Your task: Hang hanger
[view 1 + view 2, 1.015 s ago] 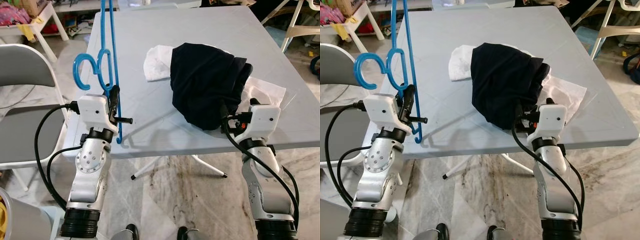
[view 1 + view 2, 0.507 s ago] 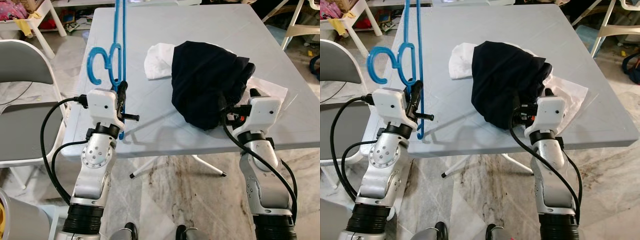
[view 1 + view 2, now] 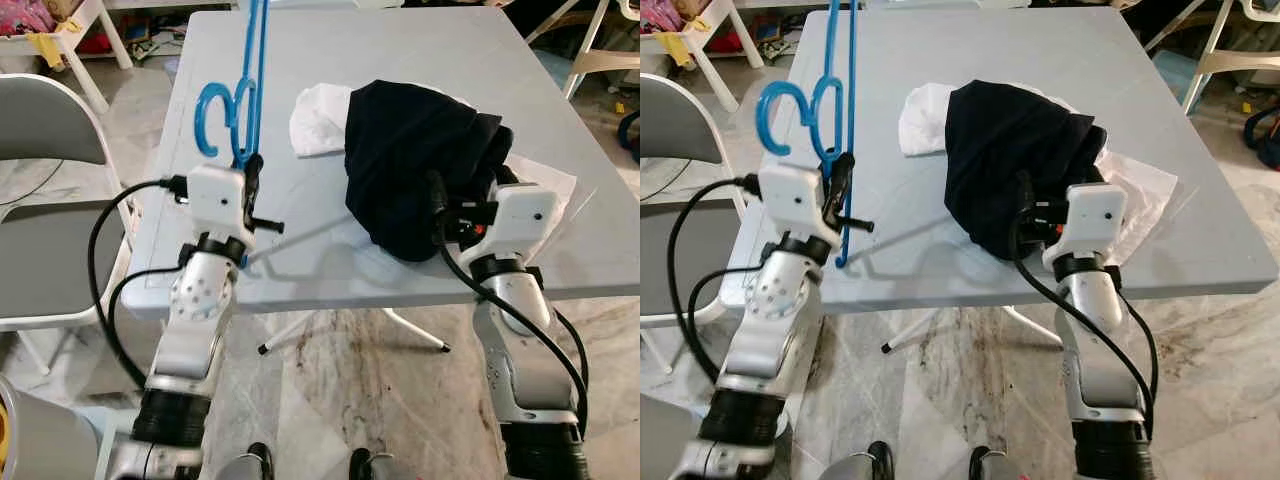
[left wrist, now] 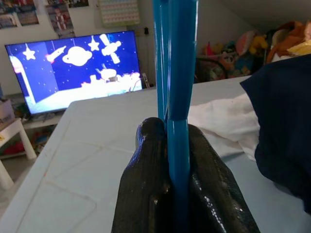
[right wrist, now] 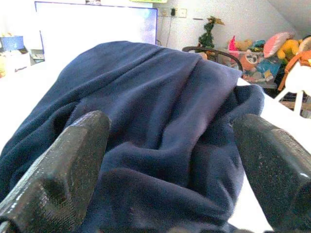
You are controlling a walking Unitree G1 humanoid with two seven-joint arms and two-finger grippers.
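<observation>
The left gripper (image 4: pixel 170 160) is squeezed tight on the thin blue bar of the hanger (image 3: pixel 247 90). The hanger stands up tall from the fingers, with its curly hook (image 3: pixel 218 118) off to the outer side of the gripper, over the edge of the gray table (image 3: pixel 970 40). The bottom end of the hanger pokes down just under the gripper, close to the table's edge.

The right gripper (image 5: pixel 170 160) has its two fingers (image 5: pixel 58 170) spread wide apart. The dark blue shirt (image 3: pixel 415 165) is right in front of them, touching or almost touching. A white cloth (image 3: pixel 318 120) lies under the shirt, on the far side of it from this gripper.

The next job looks like getting a hold of the shirt so it can go on the hanger. To do it well, the right gripper should push a little deeper into a fold, then pinch just the shirt and not the white cloth. The left gripper should keep the hanger steady and upright so it does not swing or slip.
</observation>
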